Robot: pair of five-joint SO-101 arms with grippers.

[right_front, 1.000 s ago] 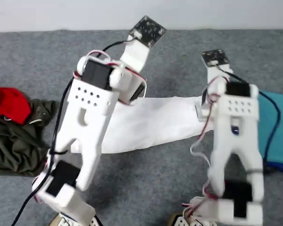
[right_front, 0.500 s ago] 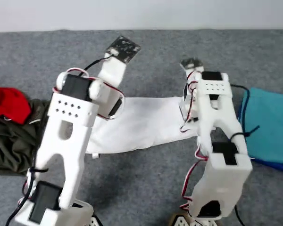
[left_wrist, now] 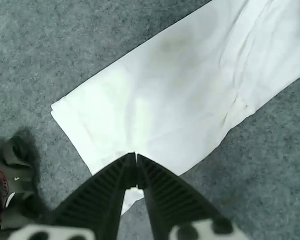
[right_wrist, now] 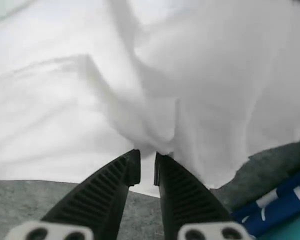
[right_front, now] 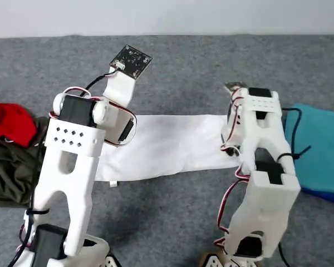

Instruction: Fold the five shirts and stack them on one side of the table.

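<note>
**Right end effector (right_wrist: 147, 160) low over the white shirt (right_wrist: 80, 105); left end effector (left_wrist: 135, 159) pressed together at the other end**

Right end effector: its two black jaws stand slightly apart just over the wrinkled white shirt, with no cloth gripped between them. Just past the shirt's edge there, a corner of blue cloth (right_wrist: 285, 197) lies on the grey surface (left_wrist: 65, 45).

Left end effector: its jaws meet tip to tip over the short end edge of the shirt, which lies flat at this end. I cannot tell whether any cloth is caught between them.

In the high view, the left arm (right_front: 72, 161) rises from the lower left of the frame and the right arm (right_front: 261, 150) from the lower right. Each wrist hangs over one end of the shirt. The shirt is folded into a long band across the middle of the frame, running between the two wrists, with a small white tab (right_front: 112, 183) poking out from its lower edge near the left arm.

At the left edge of the frame, a red garment (right_front: 8, 121) lies bunched on a crumpled olive-green garment (right_front: 11, 169). At the right edge, a teal shirt (right_front: 320, 144) lies flat on the blue cloth, just beside the right wrist.
</note>
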